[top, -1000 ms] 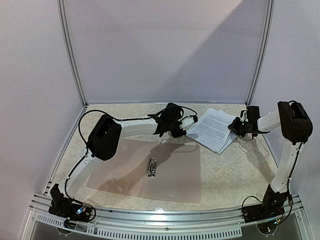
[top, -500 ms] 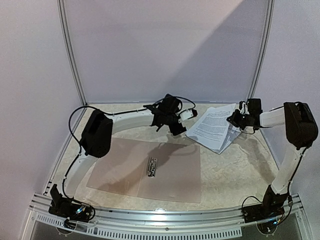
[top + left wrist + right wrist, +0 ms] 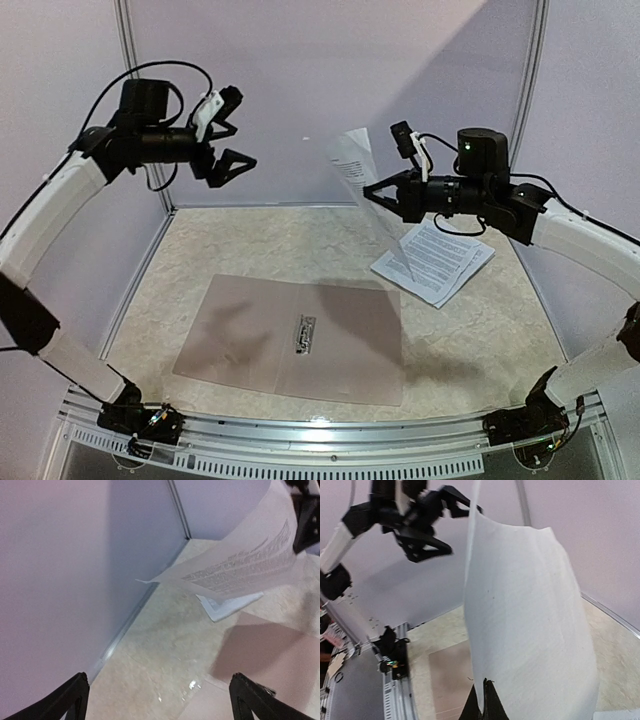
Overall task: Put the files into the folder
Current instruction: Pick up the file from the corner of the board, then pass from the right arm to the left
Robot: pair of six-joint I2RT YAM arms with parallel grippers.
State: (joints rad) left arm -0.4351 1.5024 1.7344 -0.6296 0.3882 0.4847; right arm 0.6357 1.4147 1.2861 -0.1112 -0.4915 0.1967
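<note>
Pinching one printed sheet [image 3: 357, 160] by an edge, the right fingers [image 3: 372, 194] are pressed together on it and hold it in the air, well above the surface [image 3: 480, 345]. The sheet stands nearly upright and curls over at the top. The rest of the files [image 3: 436, 258] lie in a loose stack on the surface at the far right. The folder [image 3: 240, 335] lies open and flat in the middle, near the stack, with a black clip [image 3: 304, 333] at its centre. The left fingers [image 3: 232, 166] are spread wide, raised high at the far left, holding nothing.
</note>
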